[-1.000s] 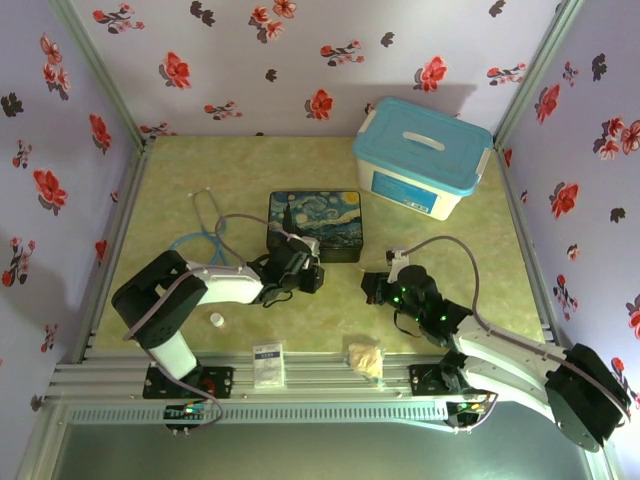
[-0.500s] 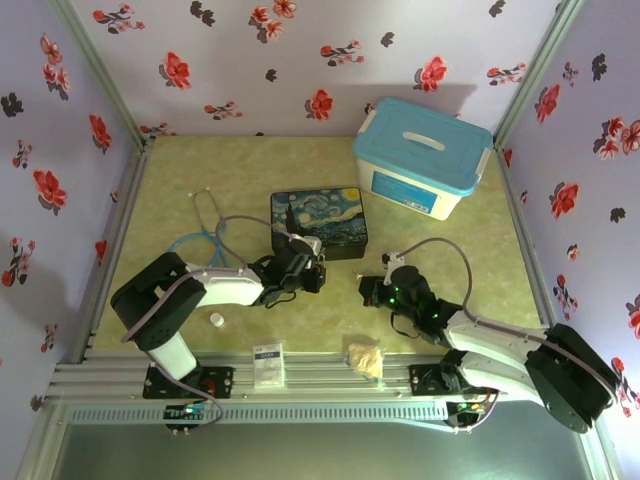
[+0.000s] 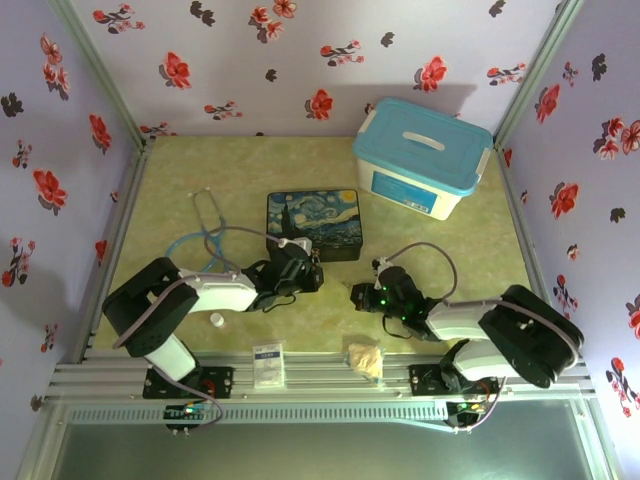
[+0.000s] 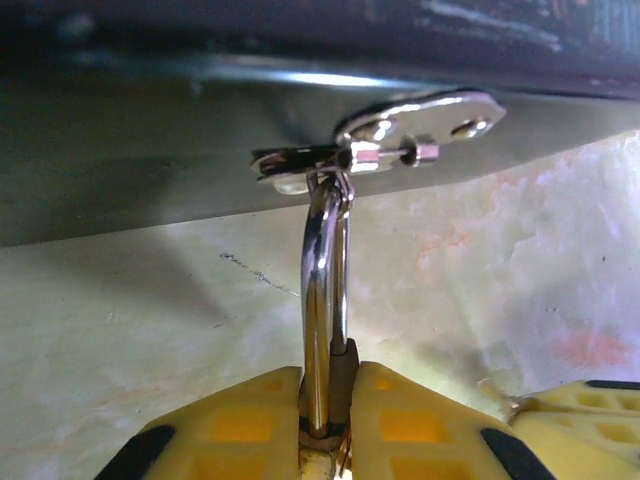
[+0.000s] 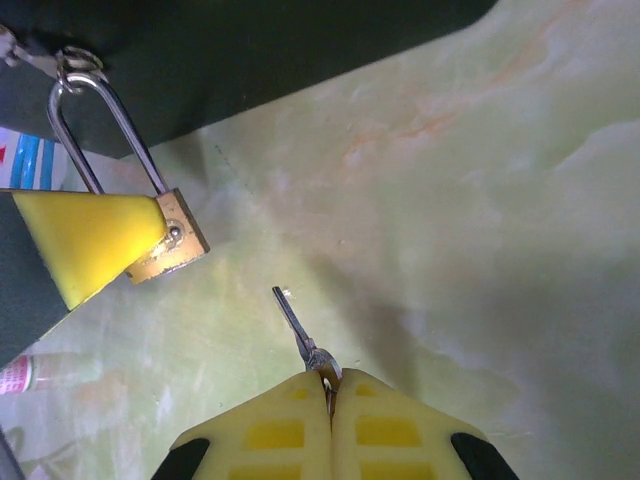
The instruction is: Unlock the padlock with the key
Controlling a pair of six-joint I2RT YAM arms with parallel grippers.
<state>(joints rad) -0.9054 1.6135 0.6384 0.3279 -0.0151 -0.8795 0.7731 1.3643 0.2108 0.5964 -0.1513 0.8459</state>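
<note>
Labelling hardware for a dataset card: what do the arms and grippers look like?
The left arm and right arm have black joints, white links and a looping grey cable each. Green lights glow at the right wrist. The jaws are yellow with black insets.

The padlock [image 5: 180, 240] is brass-gold, the key [image 5: 293, 320] silver.

Left arm [image 3: 225, 290]: black joint housings, white link shells, grey cable [image 3: 255, 232] looping from wrist. Right arm [image 3: 455, 322]: same black-white build, green LEDs [image 3: 384, 294] lit near wrist, second grey cable [image 3: 430, 247] arching over. Left pincer [image 4: 325, 430], right pincer [image 5: 330, 385]: yellow finger pads [image 5: 275, 435], rectangular recesses, black corner patches.
</note>
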